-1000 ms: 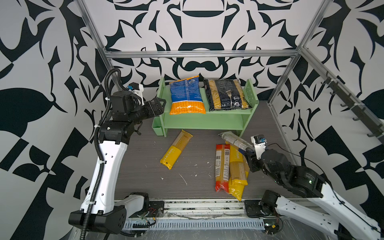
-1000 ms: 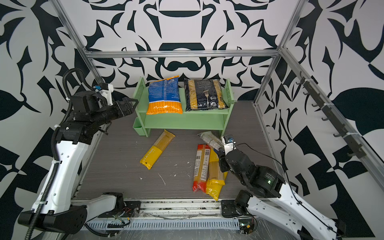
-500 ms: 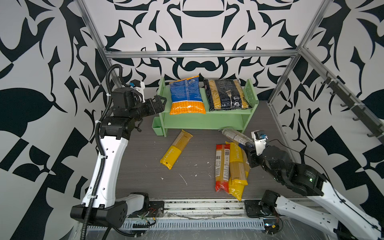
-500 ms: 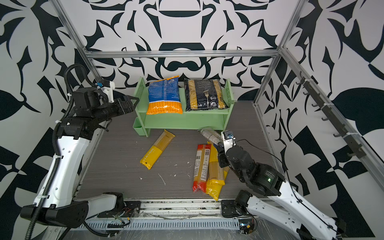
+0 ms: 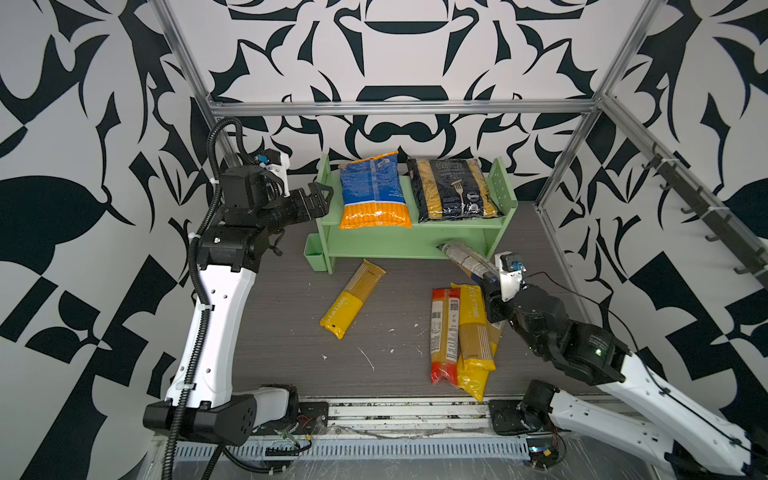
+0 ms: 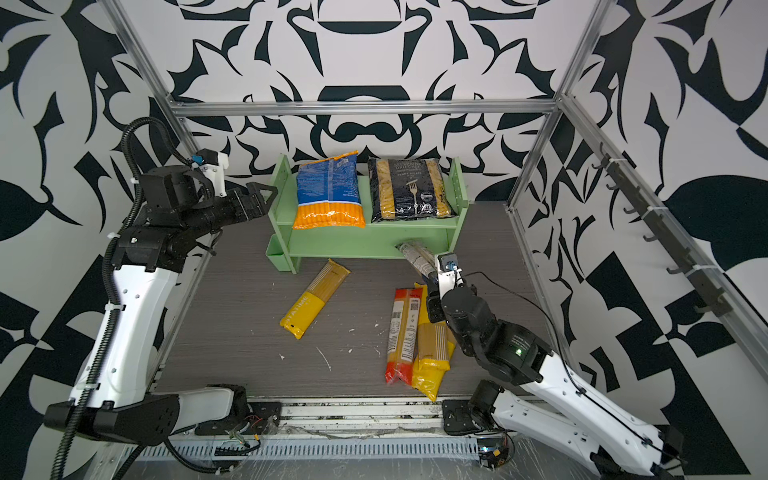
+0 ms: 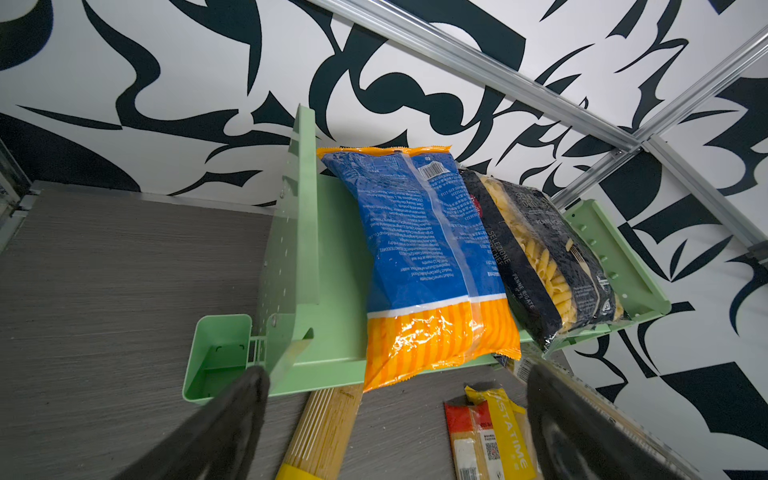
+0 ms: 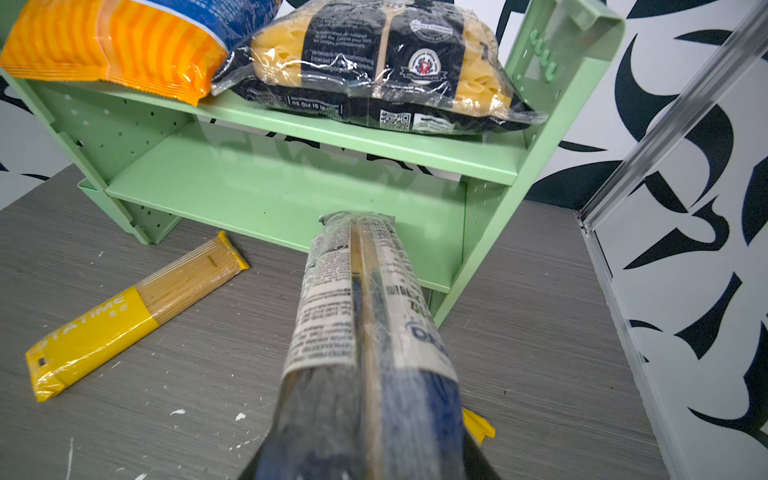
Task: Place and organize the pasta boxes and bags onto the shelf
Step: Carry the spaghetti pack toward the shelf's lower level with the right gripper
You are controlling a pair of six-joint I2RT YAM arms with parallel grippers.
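At the right end of the pale green, hole-dotted two-tier shelf (image 5: 386, 227), the right fingers (image 5: 491, 296) clamp a long, narrow, crinkly blue-ended plastic spaghetti pack (image 8: 361, 311), its tip reaching the lower tier's front edge. The left fingers (image 7: 232, 415) are spread wide and empty.

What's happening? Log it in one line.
right gripper: shut on spaghetti pack, tip at lower tier of shelf | left gripper: open, beside shelf | top tier: blue bag, black bag

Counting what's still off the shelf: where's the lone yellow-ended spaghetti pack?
In both top views the pack lies on the table left of centre, just before the shelf, apart from the pile rightward.
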